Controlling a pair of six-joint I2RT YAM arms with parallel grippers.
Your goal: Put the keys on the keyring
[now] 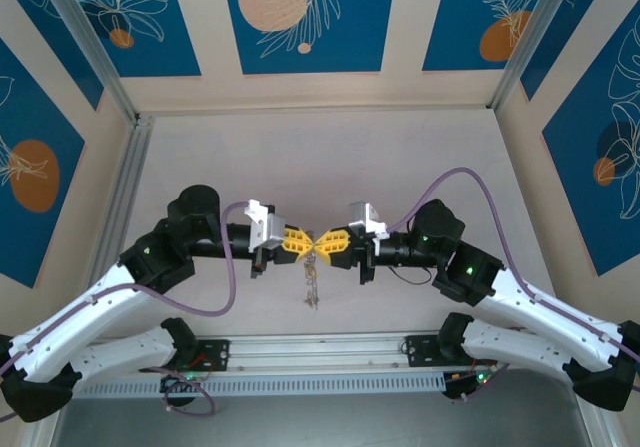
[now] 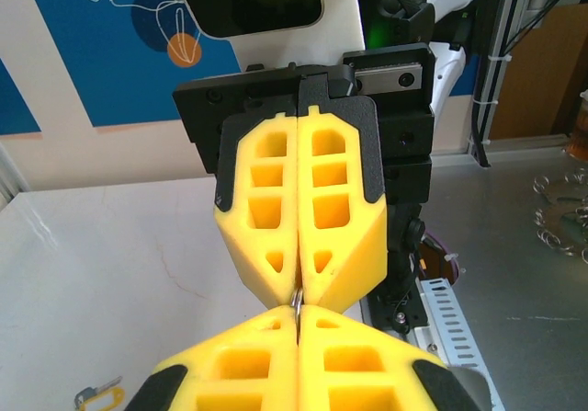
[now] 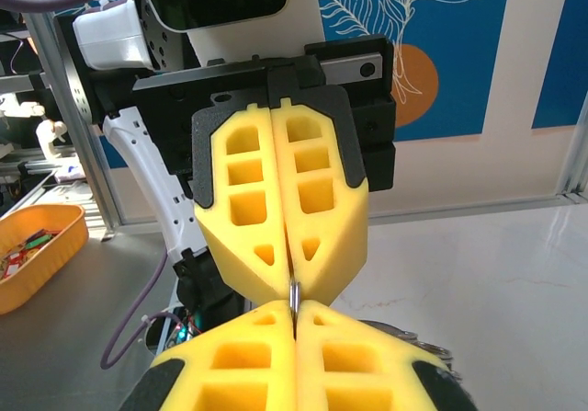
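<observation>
L gripper [image 1: 301, 241] & R gripper [image 1: 332, 243] meet tip-to-tip above surface [image 1: 320, 157], both jaws pinching keyring [image 2: 297, 302]; keys [image 1: 312, 285] dangle below. Wire's thin, stiff, slick, light imo; I'd pinch flat across it.

1. Left end effector [image 1: 307, 243] and right end effector [image 1: 326, 244]: yellow fingers [image 1: 295, 240] with hollow cells, black mounts.
2. Left arm [image 1: 90, 312] and right arm [image 1: 540, 302]: white shells, black joints, small green lights.
3. Purple cables [image 1: 232, 267] loop beside each arm.
4. White wrist blocks [image 1: 260, 222], mid-frame.
</observation>
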